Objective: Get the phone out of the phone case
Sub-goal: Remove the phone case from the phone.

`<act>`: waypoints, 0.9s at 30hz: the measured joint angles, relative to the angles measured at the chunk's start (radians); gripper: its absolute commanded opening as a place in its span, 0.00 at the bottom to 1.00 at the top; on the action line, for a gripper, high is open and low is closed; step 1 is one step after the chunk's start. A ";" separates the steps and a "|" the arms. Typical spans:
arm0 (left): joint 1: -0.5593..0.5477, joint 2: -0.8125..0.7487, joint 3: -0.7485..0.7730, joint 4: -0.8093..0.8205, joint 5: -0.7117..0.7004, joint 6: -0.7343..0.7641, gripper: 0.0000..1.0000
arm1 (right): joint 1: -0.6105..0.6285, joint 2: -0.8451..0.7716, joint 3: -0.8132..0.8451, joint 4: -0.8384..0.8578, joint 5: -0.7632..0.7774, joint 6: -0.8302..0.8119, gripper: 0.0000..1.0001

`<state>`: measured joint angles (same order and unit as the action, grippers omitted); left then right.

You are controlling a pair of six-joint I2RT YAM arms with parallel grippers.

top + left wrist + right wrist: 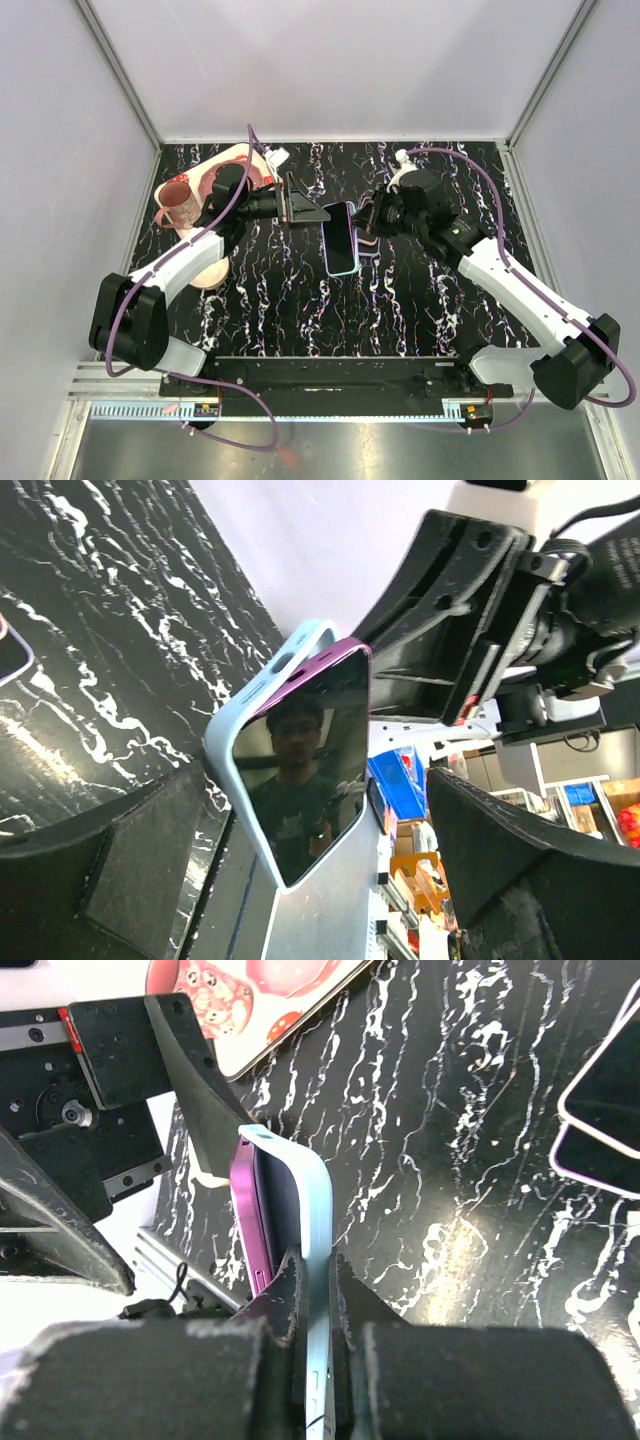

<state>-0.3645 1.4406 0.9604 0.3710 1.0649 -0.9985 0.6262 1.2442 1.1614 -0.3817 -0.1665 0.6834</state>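
Right end effector (315, 1260): clamped on the case (312, 1200) edge.
Left end effector (320, 870): fingers stood apart, either side of the phone (300, 770).
Phone: sat partly free of case.

Robot lab test cell. Black, white-veined marble-pattern tabletop (300, 310) is boxed in on its far, left and right edges by plain pale panel walls (340, 60), with aluminium frame posts (118, 70) at the far corners. Black metal mounting rail (330, 375) runs along the near edge. Purple cables (249, 140) trail over it. Left wrist view catches cluttered storage shelves (590, 800) beyond.
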 measured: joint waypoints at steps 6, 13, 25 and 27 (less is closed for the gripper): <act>0.034 -0.016 0.036 -0.216 -0.068 0.116 0.91 | 0.001 0.000 0.057 -0.098 0.099 -0.055 0.00; 0.069 -0.032 0.068 -0.481 -0.275 0.218 0.89 | 0.057 0.109 0.130 -0.211 0.263 -0.101 0.00; 0.077 -0.032 0.063 -0.682 -0.484 0.241 0.89 | 0.177 0.408 0.130 -0.301 0.399 -0.101 0.05; 0.078 -0.032 0.060 -0.685 -0.492 0.237 0.89 | 0.179 0.420 0.117 -0.294 0.411 -0.100 0.16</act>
<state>-0.2867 1.4090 1.0199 -0.3138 0.5732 -0.7612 0.8055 1.6638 1.2785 -0.6758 0.2443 0.5838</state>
